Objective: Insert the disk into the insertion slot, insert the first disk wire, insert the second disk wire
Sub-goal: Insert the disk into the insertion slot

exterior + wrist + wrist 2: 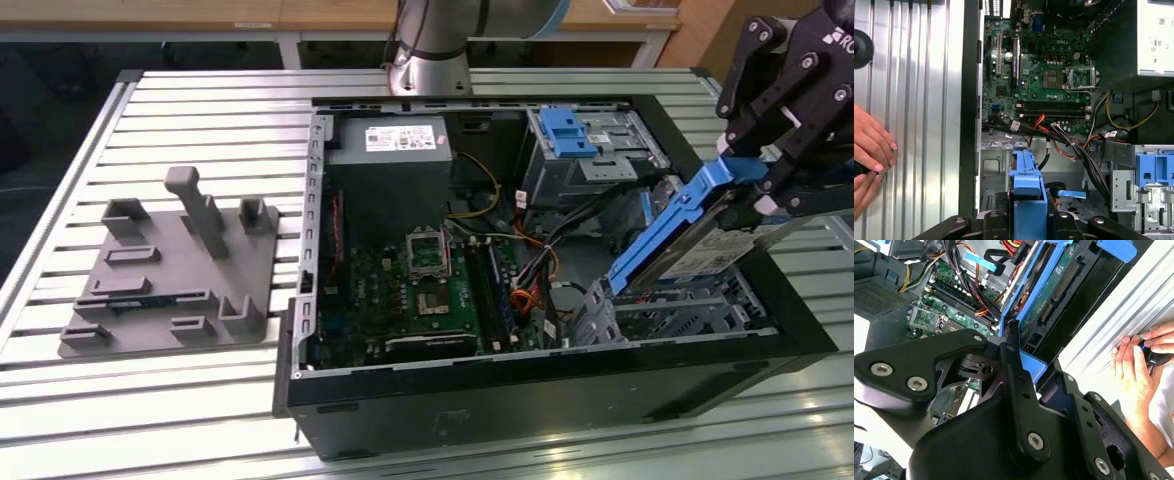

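Note:
In the exterior view my gripper [754, 165] is shut on the disk [705, 250], gripping the upper end of its bright blue carrier [678, 218]. The silver drive hangs steeply tilted, with its lower end just above the insertion slot [681, 312], a low bare-metal cage in the open computer case's corner. The second wrist view shows the drive's green circuit-board underside [1054, 285] past my black fingers [1015, 365]. In the first wrist view the carrier [1028, 182] stands over the silver cage floor [996, 165].
A taller silver cage with a blue clip [571, 135] stands further back. Loose cables [534, 262] run across the motherboard [427, 290] beside the slot. A person's hands [871, 147] rest on the slatted table just outside the case wall. A grey fixture [174, 270] lies at the exterior view's left.

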Tool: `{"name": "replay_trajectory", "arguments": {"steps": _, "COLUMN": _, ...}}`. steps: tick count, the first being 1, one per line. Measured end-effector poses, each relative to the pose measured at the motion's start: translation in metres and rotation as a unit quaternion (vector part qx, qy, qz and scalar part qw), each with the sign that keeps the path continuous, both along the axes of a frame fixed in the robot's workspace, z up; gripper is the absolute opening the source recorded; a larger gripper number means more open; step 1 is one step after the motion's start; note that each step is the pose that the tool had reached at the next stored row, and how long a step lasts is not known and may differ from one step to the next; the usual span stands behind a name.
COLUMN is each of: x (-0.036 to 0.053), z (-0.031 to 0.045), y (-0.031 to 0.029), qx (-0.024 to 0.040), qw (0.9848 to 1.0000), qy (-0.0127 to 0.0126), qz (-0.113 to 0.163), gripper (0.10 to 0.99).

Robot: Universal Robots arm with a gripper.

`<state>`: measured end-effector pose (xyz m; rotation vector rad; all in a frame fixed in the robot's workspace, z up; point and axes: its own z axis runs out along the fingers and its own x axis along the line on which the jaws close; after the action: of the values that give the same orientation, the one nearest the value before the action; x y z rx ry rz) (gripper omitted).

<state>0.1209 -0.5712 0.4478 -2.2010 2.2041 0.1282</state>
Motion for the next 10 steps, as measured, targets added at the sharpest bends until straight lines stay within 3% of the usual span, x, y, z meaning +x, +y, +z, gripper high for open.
{"name": "replay_trajectory", "arguments": {"steps": 10, "x": -0.0002, "z": -0.0105, "y": 0.0, "qx": -0.0005, "qw": 1.0, "qy": 0.0001, "qz": 0.0, "gripper": 0.365}}
